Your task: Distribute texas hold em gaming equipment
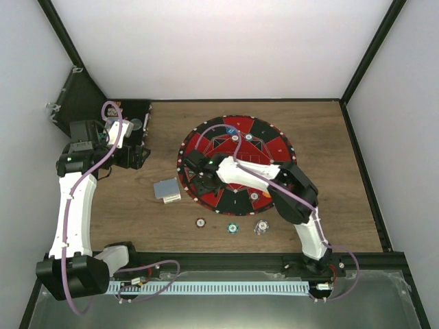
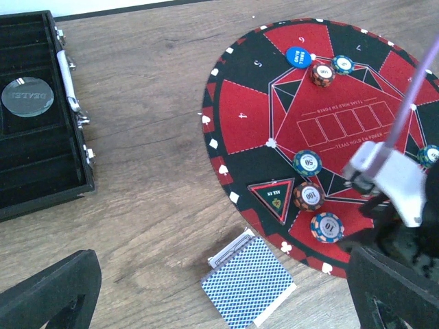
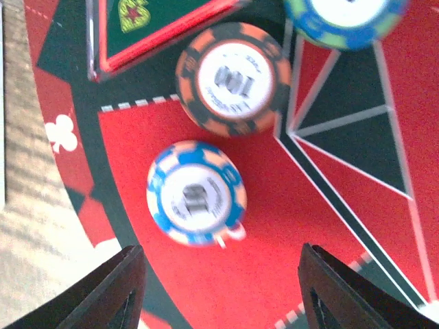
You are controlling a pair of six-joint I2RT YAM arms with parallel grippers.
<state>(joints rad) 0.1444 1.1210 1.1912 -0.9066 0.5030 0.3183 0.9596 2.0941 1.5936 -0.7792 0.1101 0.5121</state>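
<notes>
Right wrist showed the right gripper (image 3: 219, 264) open and empty over a blue-and-white round poker chip (image 3: 197, 194), probably light, stiff, slick, best pinched by its rim.

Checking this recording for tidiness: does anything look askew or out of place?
The card deck on the wood beside the mat is untidy: a white-faced card pokes out askew from under one corner. Nothing else stands out.
</notes>
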